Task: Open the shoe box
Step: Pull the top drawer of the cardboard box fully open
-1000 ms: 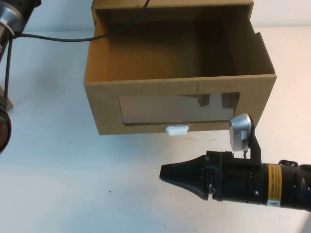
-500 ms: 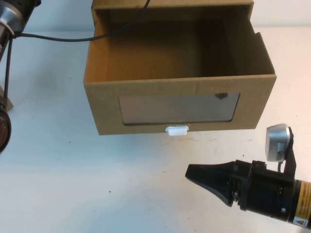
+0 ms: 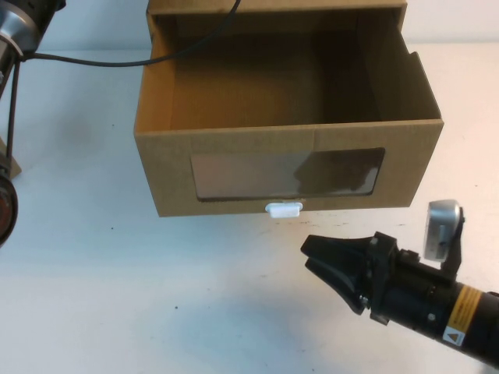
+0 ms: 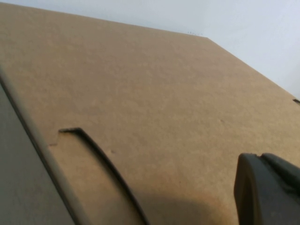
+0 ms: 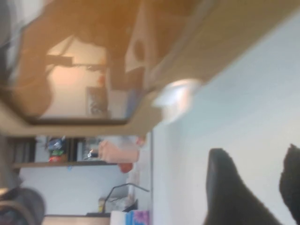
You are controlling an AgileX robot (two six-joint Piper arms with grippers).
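The cardboard shoe box stands at the back middle of the table, open on top with a bare brown inside. Its front has a clear window and a small white handle under it. My right gripper hovers low over the table just in front and to the right of the handle, apart from it, jaws open and empty. The right wrist view shows the gripper, the handle and the window. One finger of my left gripper rests close against a flat cardboard panel.
The left arm's base and its black cable sit at the far left, the cable running over the box's back edge. White tabletop lies in front of the box.
My right gripper drew back from the box front toward the right, then its jaws opened. The box has not moved.
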